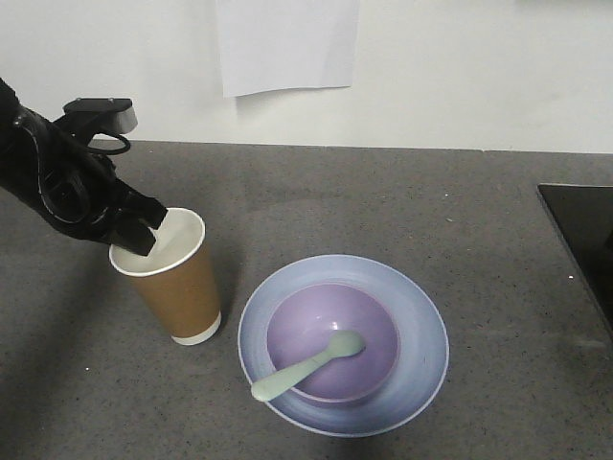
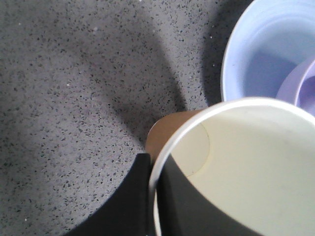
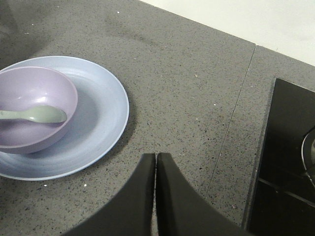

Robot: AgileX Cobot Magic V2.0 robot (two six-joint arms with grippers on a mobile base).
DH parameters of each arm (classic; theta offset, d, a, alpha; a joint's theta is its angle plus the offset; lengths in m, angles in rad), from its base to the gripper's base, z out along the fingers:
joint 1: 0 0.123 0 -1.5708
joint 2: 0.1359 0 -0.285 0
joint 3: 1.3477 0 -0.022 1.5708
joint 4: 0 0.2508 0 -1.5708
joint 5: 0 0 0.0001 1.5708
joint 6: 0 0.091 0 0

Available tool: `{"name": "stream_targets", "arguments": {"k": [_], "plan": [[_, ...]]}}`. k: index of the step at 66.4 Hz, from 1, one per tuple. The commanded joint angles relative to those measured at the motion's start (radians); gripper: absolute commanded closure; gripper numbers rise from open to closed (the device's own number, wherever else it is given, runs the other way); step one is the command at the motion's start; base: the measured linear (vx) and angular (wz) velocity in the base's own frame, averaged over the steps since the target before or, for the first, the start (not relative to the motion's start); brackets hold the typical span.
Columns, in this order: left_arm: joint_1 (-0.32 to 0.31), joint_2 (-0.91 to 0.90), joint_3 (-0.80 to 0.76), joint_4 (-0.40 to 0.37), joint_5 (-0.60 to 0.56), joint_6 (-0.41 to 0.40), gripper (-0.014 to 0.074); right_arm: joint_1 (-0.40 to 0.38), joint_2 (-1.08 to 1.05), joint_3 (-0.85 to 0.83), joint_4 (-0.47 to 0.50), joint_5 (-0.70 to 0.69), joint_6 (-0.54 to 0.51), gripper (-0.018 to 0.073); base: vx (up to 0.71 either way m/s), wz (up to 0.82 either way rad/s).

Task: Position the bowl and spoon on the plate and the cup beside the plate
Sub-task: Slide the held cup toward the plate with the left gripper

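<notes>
A brown paper cup (image 1: pixel 177 283) hangs tilted low over the grey counter just left of the pale blue plate (image 1: pixel 421 326). My left gripper (image 1: pixel 144 233) is shut on the cup's rim, one finger inside and one outside, as the left wrist view shows at the cup (image 2: pixel 246 162) and the gripper (image 2: pixel 153 169). The purple bowl (image 1: pixel 332 340) sits on the plate with the mint spoon (image 1: pixel 306 364) lying in it, handle over the bowl's front-left edge. In the right wrist view my right gripper (image 3: pixel 156 156) hangs shut and empty over bare counter, right of the plate (image 3: pixel 106 110), bowl (image 3: pixel 37 110) and spoon (image 3: pixel 39 115).
A black cooktop (image 1: pixel 584 230) is set into the counter at the right edge, also in the right wrist view as the cooktop (image 3: pixel 288 162). A white wall with a paper sheet (image 1: pixel 287 43) runs behind the counter.
</notes>
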Motion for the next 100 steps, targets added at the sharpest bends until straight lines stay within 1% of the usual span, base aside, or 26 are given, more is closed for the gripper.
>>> {"name": "stream_targets", "arguments": {"k": [1,67,87,100], "plan": [[-0.009,-0.041,-0.022,-0.031,-0.032,0.002,0.0604,-0.006,0.004,-0.025,0.004,-0.061,0.002,0.0565,0.00,0.00],[-0.009,-0.041,-0.022,-0.030,-0.023,0.002,0.0604,-0.006,0.004,-0.025,0.006,-0.041,0.002,0.0565,0.00,0.00],[-0.009,-0.041,-0.022,-0.030,-0.009,0.003,0.0604,-0.006,0.004,-0.025,0.006,-0.039,0.002,0.0565,0.00,0.00],[-0.009,-0.041,-0.022,-0.031,0.029,0.017,0.0595,-0.006,0.004,-0.025,0.006,-0.039,0.002,0.0565,0.00,0.00]]}}
